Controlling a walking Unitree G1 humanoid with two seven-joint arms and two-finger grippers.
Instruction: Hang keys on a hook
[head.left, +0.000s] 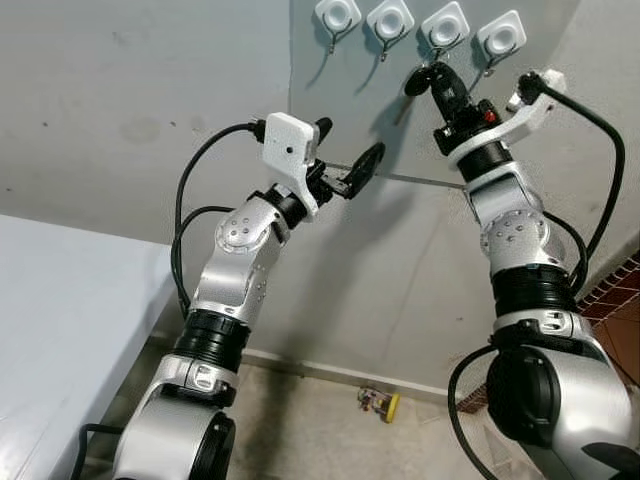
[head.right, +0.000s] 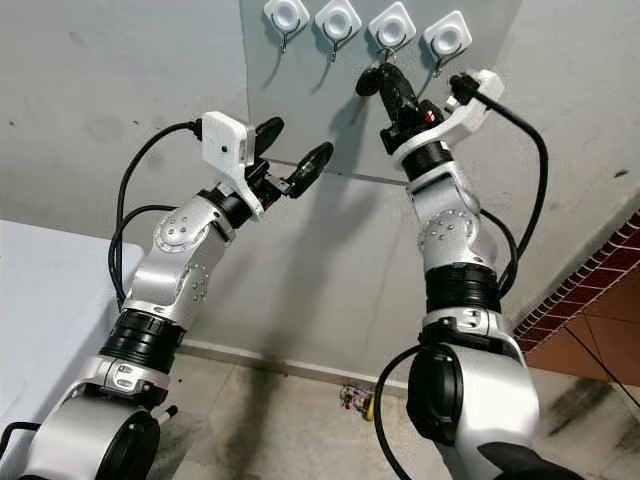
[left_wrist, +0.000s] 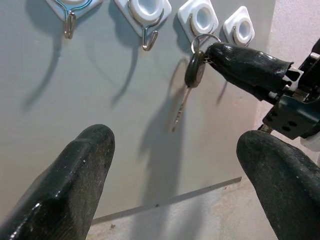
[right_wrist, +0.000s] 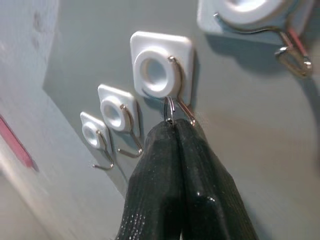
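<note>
- Right gripper (right_wrist: 175, 127) was pinched closed on the key ring (right_wrist: 169, 110), raised to the wall hooks; the key (left_wrist: 192, 75) dangled below its fingertips.
- Ring sat touching or just beside the wire of the third hook (right_wrist: 184, 107), right at the gripper's tips; can't tell if threaded over yet.
- Left gripper (left_wrist: 175, 165) was spread wide and empty, hovering nearby, pointed at the key.
- Risk: releasing before the ring clears the hook tip, so the key drops to the floor; a slight misalignment would push the ring off the wire.
</note>
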